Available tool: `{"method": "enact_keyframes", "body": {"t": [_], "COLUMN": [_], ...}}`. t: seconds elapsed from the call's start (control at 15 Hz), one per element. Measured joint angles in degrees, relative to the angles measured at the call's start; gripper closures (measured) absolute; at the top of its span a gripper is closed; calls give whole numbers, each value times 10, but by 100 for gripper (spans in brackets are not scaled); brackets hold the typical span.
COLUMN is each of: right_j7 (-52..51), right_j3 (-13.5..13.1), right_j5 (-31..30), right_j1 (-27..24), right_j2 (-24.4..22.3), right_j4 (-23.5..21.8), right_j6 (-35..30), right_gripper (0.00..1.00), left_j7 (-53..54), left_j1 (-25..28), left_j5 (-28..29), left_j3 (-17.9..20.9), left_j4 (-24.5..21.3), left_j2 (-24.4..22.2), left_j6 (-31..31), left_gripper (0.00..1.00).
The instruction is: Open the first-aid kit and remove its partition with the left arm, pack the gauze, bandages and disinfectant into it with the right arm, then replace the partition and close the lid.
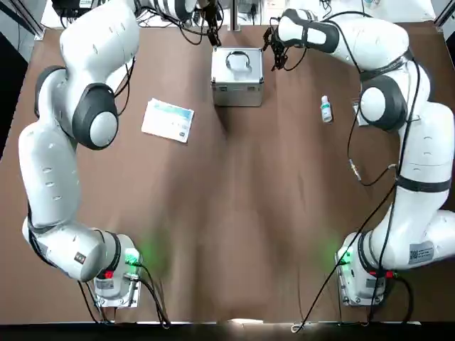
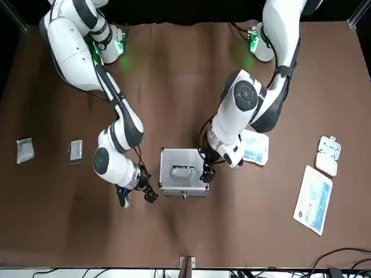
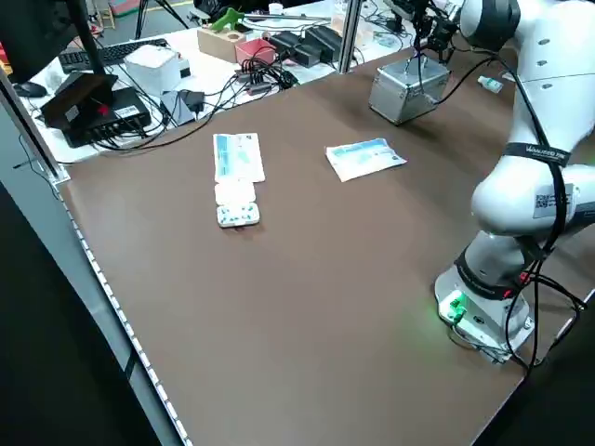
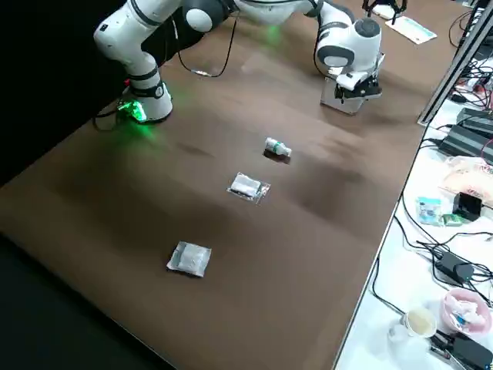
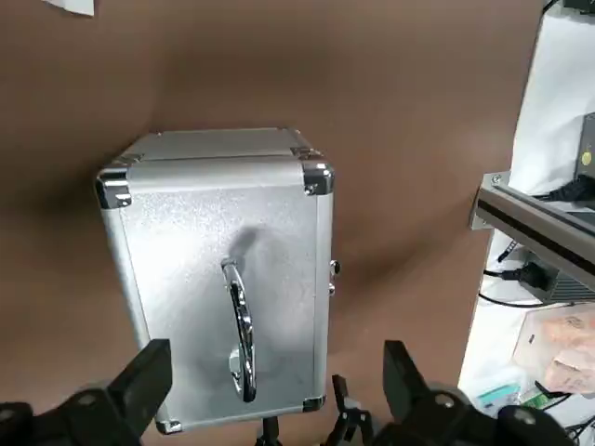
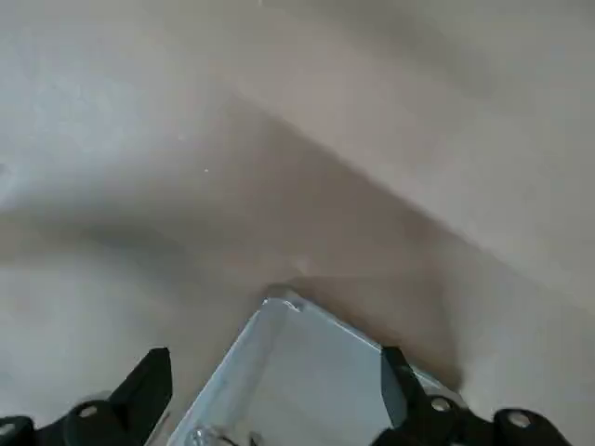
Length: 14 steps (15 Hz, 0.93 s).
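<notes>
None of the task's steps looks finished. From overhead, the first-aid kit (image 1: 237, 75) stands shut at the far middle of the table, handle up, with the left gripper (image 1: 212, 27) just beyond its far-left corner and the right gripper (image 1: 276, 47) just beside its right face. The disinfectant (image 1: 326, 109) lies right of the kit, unpacked.

The front view shows the printed packet (image 2: 254, 147) partly under the left arm, a long pouch (image 2: 313, 198) and a small white blister tray (image 2: 328, 154) far out on the left side, and two small clear packets (image 2: 75, 150) on the right side.

The left wrist view has the left claw spread wide over the lid, empty. The right wrist view shows its fingers wide apart over one kit corner, holding nothing.

The partition is presumably inside, unseen. Opening, packing and closing all remain.
</notes>
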Motion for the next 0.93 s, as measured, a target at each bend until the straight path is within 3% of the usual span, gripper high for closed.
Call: {"method": "enact_keyframes", "body": {"t": [0.33,0.93], "right_j7": [1,8], "right_j3": [0,-3], "right_j5": [50,106], "right_j1": [8,9], "right_j2": [36,45], "right_j4": [27,31], "right_j6": [0,-22], "right_gripper": [1,4], "left_j7": [-3,-7], "left_j1": [-15,-35], "left_j5": [0,0], "left_j3": [-2,0], "left_j4": [3,4], "left_j2": [11,37], "left_j6": [11,30], "left_gripper": [0,0]}}
